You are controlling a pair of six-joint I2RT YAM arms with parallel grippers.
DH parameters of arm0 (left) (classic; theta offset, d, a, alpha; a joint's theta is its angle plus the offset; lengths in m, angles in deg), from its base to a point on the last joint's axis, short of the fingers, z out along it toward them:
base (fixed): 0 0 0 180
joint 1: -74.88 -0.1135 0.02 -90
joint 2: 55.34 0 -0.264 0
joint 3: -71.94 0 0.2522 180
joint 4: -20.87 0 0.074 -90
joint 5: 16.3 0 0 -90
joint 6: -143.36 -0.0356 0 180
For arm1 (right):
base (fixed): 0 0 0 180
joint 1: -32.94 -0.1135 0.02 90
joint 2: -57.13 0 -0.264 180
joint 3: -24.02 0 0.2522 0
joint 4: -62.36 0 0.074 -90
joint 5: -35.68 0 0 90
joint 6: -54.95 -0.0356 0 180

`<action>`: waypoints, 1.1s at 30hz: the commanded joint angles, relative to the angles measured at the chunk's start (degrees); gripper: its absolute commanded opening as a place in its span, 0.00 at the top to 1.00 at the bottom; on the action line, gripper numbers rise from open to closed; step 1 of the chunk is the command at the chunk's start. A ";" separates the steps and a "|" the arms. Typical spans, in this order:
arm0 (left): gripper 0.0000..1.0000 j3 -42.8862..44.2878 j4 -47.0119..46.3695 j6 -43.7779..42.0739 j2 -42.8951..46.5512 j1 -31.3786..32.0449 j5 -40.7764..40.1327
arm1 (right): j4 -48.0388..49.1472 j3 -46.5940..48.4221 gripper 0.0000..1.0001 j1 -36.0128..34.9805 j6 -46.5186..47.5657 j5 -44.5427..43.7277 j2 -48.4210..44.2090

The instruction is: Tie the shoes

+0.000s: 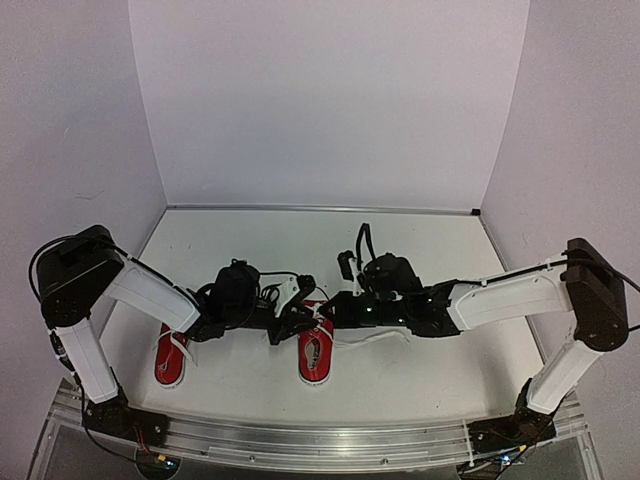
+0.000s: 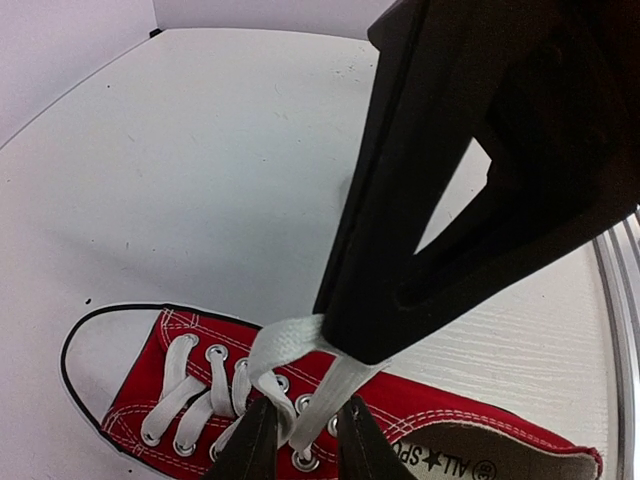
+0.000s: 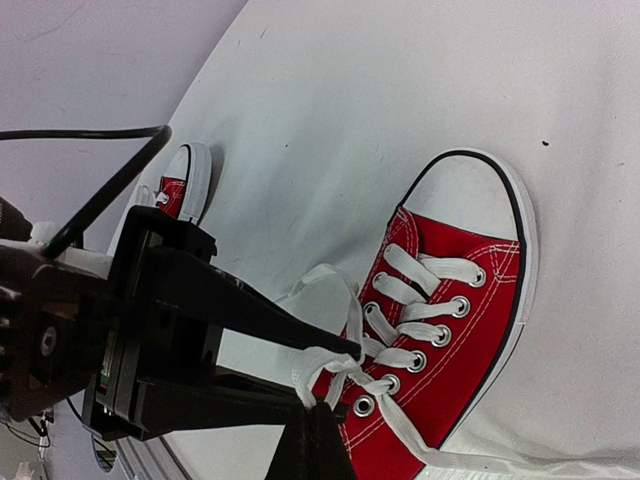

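White tabletop [image 1: 400,260]; right tool [image 2: 350,345] pinches lace [image 2: 285,345] of red shoe [image 2: 440,405] tight; left tool [image 2: 305,440] straddles it, slightly parted.

The back half of the table [image 1: 400,240] is open up to the walls [image 1: 330,100], as is the near strip between the two shoes. The left arm [image 1: 150,290] crosses low over the far end of the left shoe [image 1: 170,358], closing it off from above. Over the middle shoe [image 1: 316,352], the left gripper [image 1: 298,318] and right gripper [image 1: 330,312] meet almost tip to tip. The lace [image 2: 290,345] runs from the eyelets up to the right gripper's closed tip, barring that gap. The toe cap is uncovered. A loose end [image 1: 375,338] lies on the table right of that shoe, under the right arm [image 1: 510,295].
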 commanded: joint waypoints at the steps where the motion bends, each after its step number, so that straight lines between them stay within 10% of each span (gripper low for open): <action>1: 0.88 2.73 -0.42 -0.71 -1.02 0.37 -0.74 | 1.33 -0.46 1.00 0.08 -0.30 -1.40 -2.44; 5: 1.00 3.14 0.51 -0.99 -0.95 0.49 -1.51 | 1.01 -0.66 0.98 0.31 -1.04 -1.65 -2.97; 15: 1.00 3.12 1.96 -1.35 -0.23 0.46 -1.42 | -13.76 -6.49 0.24 1.70 -5.45 -8.99 -13.63; 33: 1.00 3.93 2.49 -2.32 -0.86 0.63 0.98 | -28.29 -9.43 0.25 8.48 -6.32 -17.86 -6.39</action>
